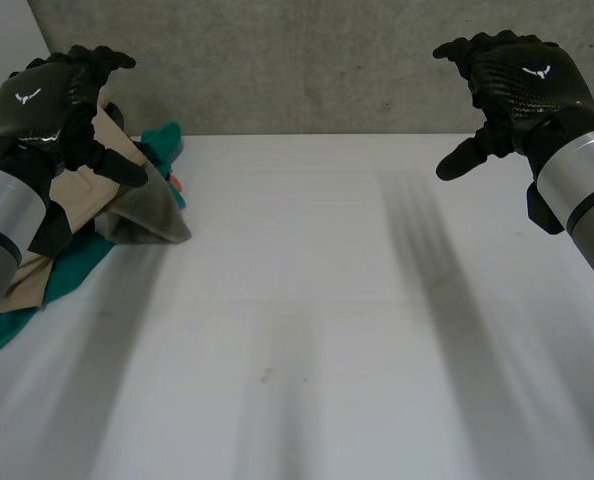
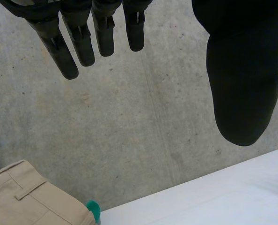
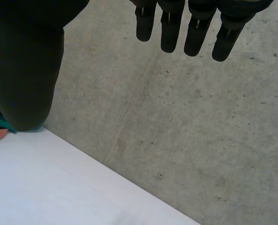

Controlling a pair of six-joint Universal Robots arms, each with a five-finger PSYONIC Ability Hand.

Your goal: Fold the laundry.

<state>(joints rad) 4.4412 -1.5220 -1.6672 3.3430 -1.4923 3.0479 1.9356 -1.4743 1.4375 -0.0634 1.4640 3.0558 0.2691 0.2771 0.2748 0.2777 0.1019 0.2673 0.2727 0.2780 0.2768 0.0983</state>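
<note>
Left hand [image 1: 52, 95]: raised, fingers loose and straight, holding nothing; over the heap.
Laundry: crumpled heap of beige, teal and grey cloth [image 1: 127, 205] at the white table's [image 1: 327, 300] far left corner, its length running toward the robot.
Right hand [image 1: 517, 85]: raised, fingers relaxed, empty; well apart from the heap.
Nearer hand: the left.

Black weave-patterned left hand [image 1: 47, 105] and right hand [image 1: 522, 85], small white emblem on each, silver-grey cylindrical forearms [image 1: 2, 215].

Head view overlooks table [image 1: 327, 330]; both wrist views face wall [image 2: 129, 131] (shared).
</note>
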